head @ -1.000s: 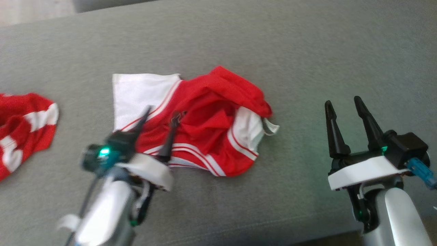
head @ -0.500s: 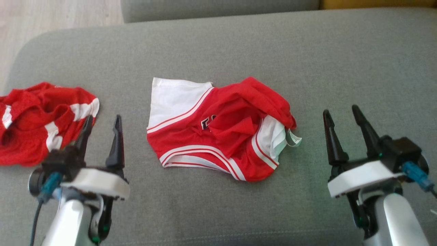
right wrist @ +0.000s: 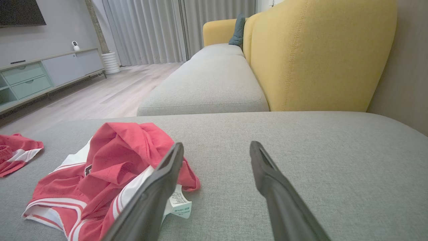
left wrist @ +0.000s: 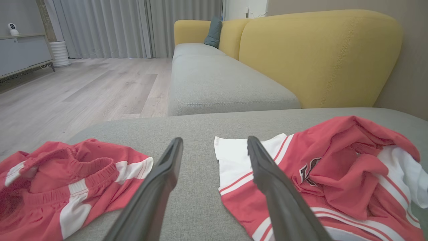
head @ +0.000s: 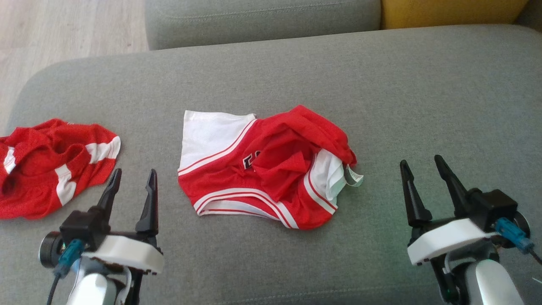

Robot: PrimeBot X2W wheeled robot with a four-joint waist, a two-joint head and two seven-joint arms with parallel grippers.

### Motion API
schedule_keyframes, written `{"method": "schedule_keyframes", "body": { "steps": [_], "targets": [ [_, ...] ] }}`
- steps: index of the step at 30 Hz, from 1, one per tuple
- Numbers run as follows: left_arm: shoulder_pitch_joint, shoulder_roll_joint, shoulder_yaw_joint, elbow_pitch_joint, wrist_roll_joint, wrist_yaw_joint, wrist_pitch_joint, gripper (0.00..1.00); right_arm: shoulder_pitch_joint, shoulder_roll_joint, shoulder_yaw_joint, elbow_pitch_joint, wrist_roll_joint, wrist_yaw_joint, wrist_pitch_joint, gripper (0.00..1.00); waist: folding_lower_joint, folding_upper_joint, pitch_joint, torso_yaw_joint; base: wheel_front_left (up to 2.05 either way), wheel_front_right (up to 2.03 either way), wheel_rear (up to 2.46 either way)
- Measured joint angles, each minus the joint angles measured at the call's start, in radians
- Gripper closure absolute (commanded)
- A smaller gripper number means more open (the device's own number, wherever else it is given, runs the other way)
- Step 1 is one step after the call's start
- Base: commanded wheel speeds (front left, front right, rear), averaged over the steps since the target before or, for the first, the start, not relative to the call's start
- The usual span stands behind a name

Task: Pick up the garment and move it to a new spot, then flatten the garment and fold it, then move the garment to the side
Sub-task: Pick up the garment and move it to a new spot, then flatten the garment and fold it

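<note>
A crumpled red and white garment (head: 262,169) lies in the middle of the grey cushion (head: 423,93), with a white label sticking out at its right end. The same garment (left wrist: 317,177) fills the right half of the left wrist view, and the garment (right wrist: 100,174) sits at the lower left of the right wrist view. My left gripper (head: 133,180) hovers open to the left of it, touching nothing. My right gripper (head: 421,169) stands open well to its right, also empty.
A second red and white garment (head: 46,165) lies bunched at the cushion's left end, close to my left gripper. Behind the cushion run a further grey seat (head: 262,19) and a yellow backrest (head: 449,12). Wooden floor (head: 63,29) lies beyond the left edge.
My left gripper has drawn back off the middle garment to the lower left. The head camera has tilted up, showing more of the cushion's far edge. The right gripper has barely moved.
</note>
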Motion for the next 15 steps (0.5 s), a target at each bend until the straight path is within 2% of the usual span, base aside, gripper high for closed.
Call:
{"method": "schedule_keyframes", "body": {
  "steps": [15],
  "targets": [
    [0.010, -0.001, 0.013, -0.021, 0.009, 0.000, 0.000, 0.00, 0.000, 0.000, 0.000, -0.006, 0.000, 0.000, 0.008, 0.00, 0.0000, 0.0000, 0.007, 0.003, 0.00, 0.00, 0.00]
  ]
}}
